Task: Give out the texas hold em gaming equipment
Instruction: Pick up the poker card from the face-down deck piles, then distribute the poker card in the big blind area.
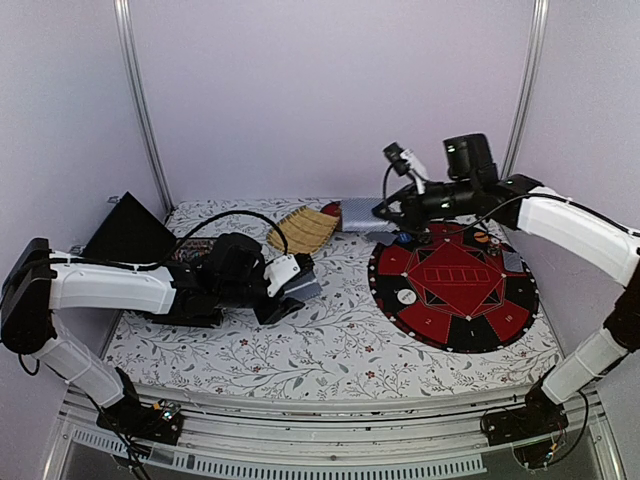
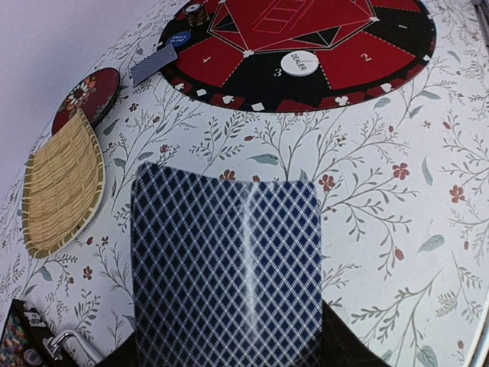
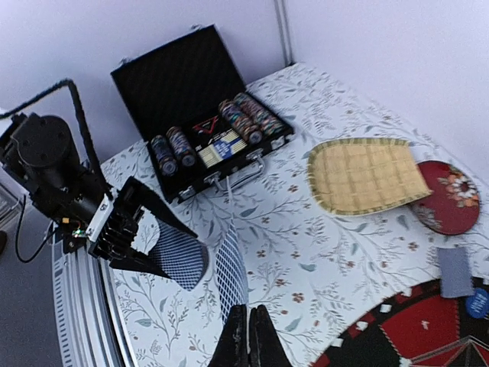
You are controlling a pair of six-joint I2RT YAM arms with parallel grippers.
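My left gripper [image 1: 291, 287] is part open around the grey-blue-backed card deck [image 2: 229, 260], held low over the cloth left of the mat; the deck [image 3: 179, 256] also shows between its dark fingers [image 3: 153, 205]. My right gripper [image 3: 248, 310] hangs high over the mat's far-left edge, shut on a single card [image 3: 231, 271] seen almost edge-on. On the red and black mat [image 1: 455, 290] lie the white dealer button [image 1: 405, 297], a card [image 1: 513, 262] and poker chips [image 1: 482, 238]. A blue chip [image 2: 179, 40] and another card [image 2: 153, 65] lie at the mat's far-left rim.
An open black case [image 3: 202, 115] with rows of chips stands at the far left. The woven bamboo tray [image 1: 303, 230] and red lacquer dish [image 3: 448, 197] lie at the back between case and mat. The table's near edge runs just before the arms' bases.
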